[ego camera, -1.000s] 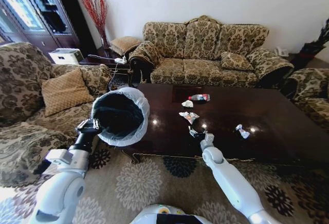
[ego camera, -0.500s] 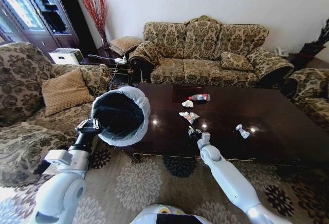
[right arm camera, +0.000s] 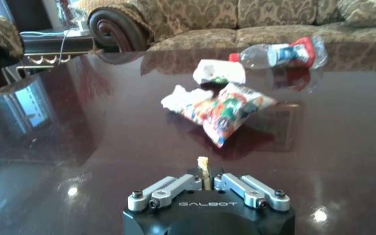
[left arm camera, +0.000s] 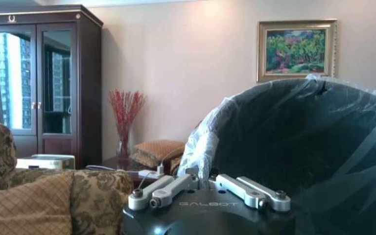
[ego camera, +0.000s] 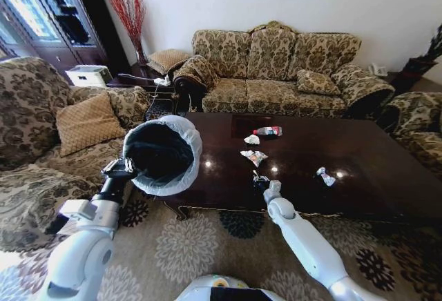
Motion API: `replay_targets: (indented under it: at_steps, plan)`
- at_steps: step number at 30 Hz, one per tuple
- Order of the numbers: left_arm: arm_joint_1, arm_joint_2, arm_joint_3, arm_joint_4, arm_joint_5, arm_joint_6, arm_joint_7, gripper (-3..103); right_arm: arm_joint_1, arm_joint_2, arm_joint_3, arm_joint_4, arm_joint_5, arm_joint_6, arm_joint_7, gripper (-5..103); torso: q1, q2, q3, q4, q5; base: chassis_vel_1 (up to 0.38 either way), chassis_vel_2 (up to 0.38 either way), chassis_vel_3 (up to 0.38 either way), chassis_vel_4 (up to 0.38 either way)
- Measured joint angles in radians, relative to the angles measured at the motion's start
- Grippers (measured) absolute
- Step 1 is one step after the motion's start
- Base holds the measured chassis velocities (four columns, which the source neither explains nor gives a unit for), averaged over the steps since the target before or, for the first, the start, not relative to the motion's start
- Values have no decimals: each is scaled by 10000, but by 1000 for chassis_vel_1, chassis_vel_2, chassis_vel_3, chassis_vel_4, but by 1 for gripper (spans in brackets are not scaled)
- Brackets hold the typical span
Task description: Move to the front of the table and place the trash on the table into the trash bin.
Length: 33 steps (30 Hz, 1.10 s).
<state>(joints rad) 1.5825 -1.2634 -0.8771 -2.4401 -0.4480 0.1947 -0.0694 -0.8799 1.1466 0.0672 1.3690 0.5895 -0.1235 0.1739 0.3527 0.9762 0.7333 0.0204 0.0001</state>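
Note:
My left gripper (ego camera: pixel 124 168) is shut on the rim of the trash bin (ego camera: pixel 162 154), holding it tilted beside the table's (ego camera: pixel 387 170) left front corner; its fingers (left arm camera: pixel 175 188) pinch the white bag liner of the trash bin (left arm camera: pixel 305 147). Near the table's front edge, my right gripper (ego camera: pixel 266 183) is shut on a small scrap of trash (right arm camera: pixel 203 166). A colourful wrapper (right arm camera: pixel 230 110), a white paper scrap (right arm camera: pixel 219 72) and a clear bottle (right arm camera: pixel 279 54) lie beyond it. The bottle (ego camera: pixel 268 131), wrapper (ego camera: pixel 254 156) and another wrapper (ego camera: pixel 325 175) show on the tabletop.
A patterned sofa (ego camera: pixel 276 66) stands behind the table, and armchairs flank it at the left (ego camera: pixel 41 128) and right (ego camera: pixel 421 128). A side table (ego camera: pixel 148 80) with cables sits at the back left. Patterned carpet lies under my arms.
My right gripper has shifted a little left along the table's front edge, toward the bin. The left arm and the bin have stayed put.

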Motion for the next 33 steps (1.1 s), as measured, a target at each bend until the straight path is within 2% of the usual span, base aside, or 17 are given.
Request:
replay_targets:
  at_steps: [1,8,11,12,14,16,17,18,19,20,22,24,27,29,31,33]
  plan:
    - [-5,-6,9,0,-2,3,4,1,-17,-25,23,58,4,5,48,2,0,0,0,0,-1,0,0,0,0]
    - [25,0,14,-7,-16,9,12,1,-163,-268,228,777,27,40,339,0,0,0,0,0,2,0,0,0,0]
    - [31,111,63,-6,-35,107,12,1,4,-957,393,2142,210,-28,703,0,0,0,1,0,4,0,0,0,0]
    - [31,111,63,-6,-35,107,12,1,4,-957,393,2142,210,-28,703,0,0,0,1,0,4,0,0,0,0]
    - [-26,225,204,3,-51,311,13,1,638,-2112,436,3860,941,-392,958,0,0,0,0,1,0,0,0,0,0]
    - [-40,242,225,3,-65,378,8,1,749,-2289,447,4145,1083,-457,996,0,0,0,1,1,0,0,0,0,0]
    - [-131,366,337,-37,-163,798,-51,1,1239,-3029,502,5363,1759,-719,1194,0,1,0,0,3,-1,0,0,0,0]
    - [-207,469,413,-83,-246,1127,-126,1,1489,-3468,526,5999,2218,-813,1328,0,1,0,0,3,-3,0,0,0,0]
    - [-298,614,523,-136,-368,1498,-235,1,1711,-3830,523,6536,2641,-883,1406,0,1,0,0,1,-2,0,0,0,0]
    - [-298,614,523,-136,-368,1498,-235,1,1711,-3830,523,6536,2641,-883,1406,0,1,0,0,1,-2,0,0,0,0]
    - [-536,1121,860,-267,-703,2297,-514,1,2333,-4737,379,7956,3894,-1102,1436,0,0,0,0,0,-1,0,0,0,0]
    - [-575,1206,919,-281,-747,2394,-552,1,2425,-4863,332,8173,4101,-1127,1420,0,0,0,0,0,0,0,0,0,0]
    - [-928,2109,1556,-303,-1307,3064,-917,1,3531,-5747,-478,9797,5854,-1336,1029,0,0,0,0,-3,-2,0,0,0,0]
    - [-992,2274,1669,-299,-1433,3169,-1017,1,3821,-5829,-747,9973,6135,-1347,997,0,0,0,0,-4,-1,0,0,0,0]
    - [-1260,2957,2117,-203,-1858,3434,-1296,1,5386,-5951,-2204,10340,7022,-1286,934,0,-1,0,0,-1,-2,0,0,0,0]
    - [-1325,3102,2213,-158,-1904,3452,-1323,1,5761,-5925,-2548,10360,7162,-1260,930,0,-1,0,0,-1,-3,0,0,0,0]
